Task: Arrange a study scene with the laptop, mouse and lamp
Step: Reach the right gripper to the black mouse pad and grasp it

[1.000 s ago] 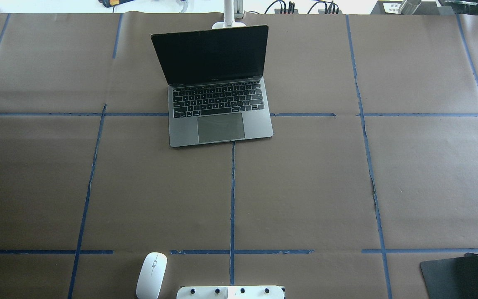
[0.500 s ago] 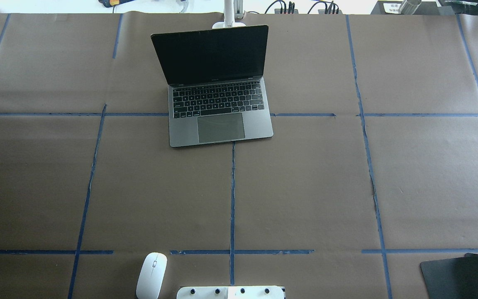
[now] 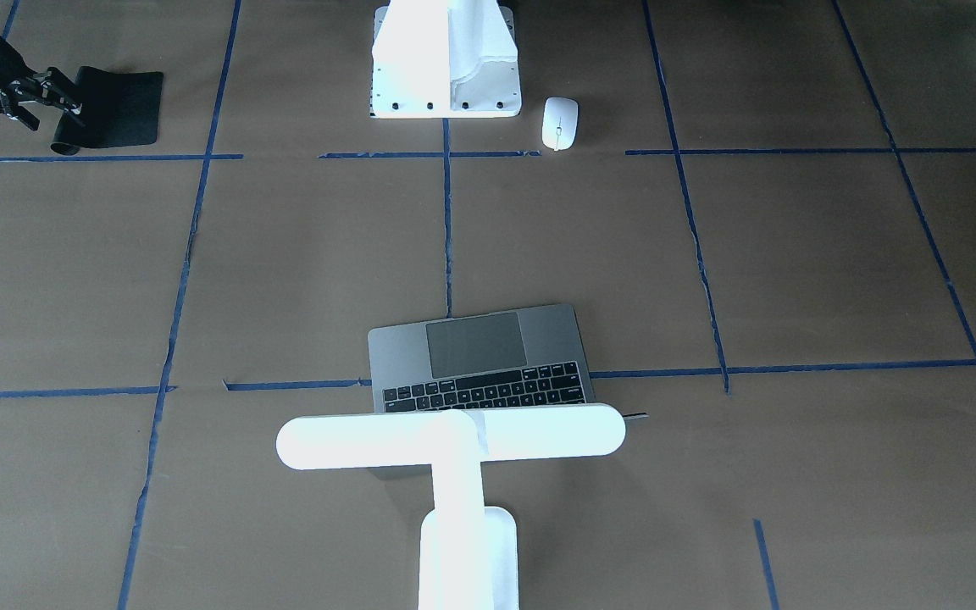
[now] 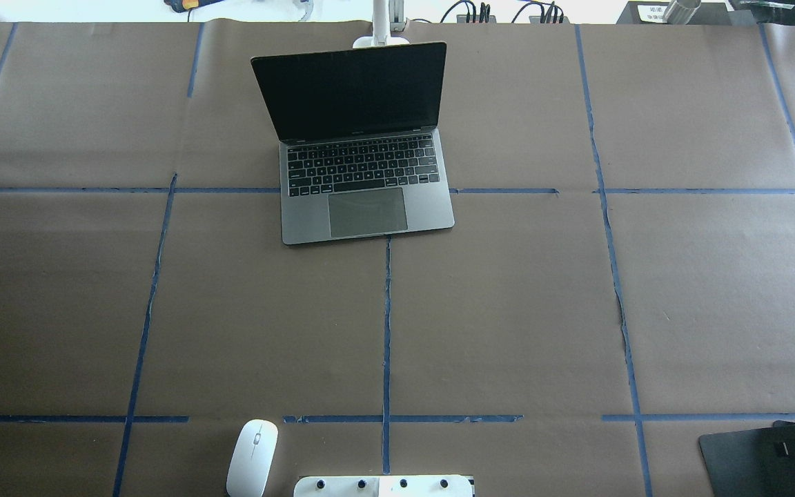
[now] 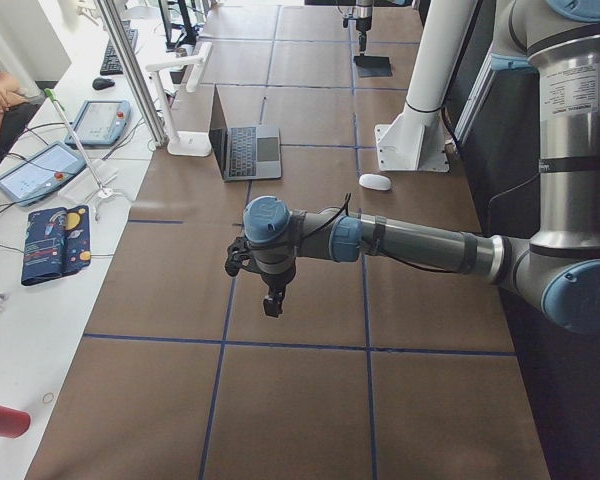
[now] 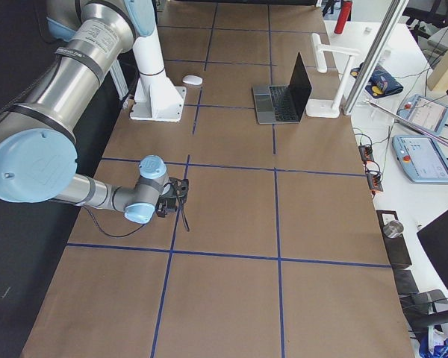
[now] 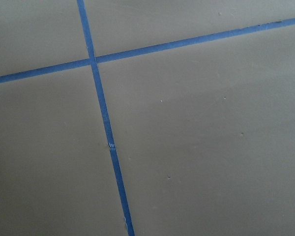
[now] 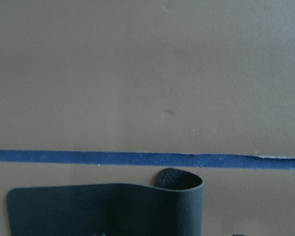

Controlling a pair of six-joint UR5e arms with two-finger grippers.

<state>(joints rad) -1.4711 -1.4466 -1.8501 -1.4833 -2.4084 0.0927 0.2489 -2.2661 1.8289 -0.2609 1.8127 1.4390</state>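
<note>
Right claw [image 3: 54, 100] by curled black mat [image 3: 119, 106], left claw [image 5: 270, 300] over brown paper [image 5: 300, 400]; both wide open.

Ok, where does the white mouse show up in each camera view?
Front-facing: mouse near the top, right of centre.
Overhead: mouse at the bottom edge, left of centre.
Exterior left: mouse upper middle.
Exterior right: mouse upper left.
Left wrist: not in it.
Right wrist: not in it.
Shared landmark: the white pedestal right beside it.
</note>
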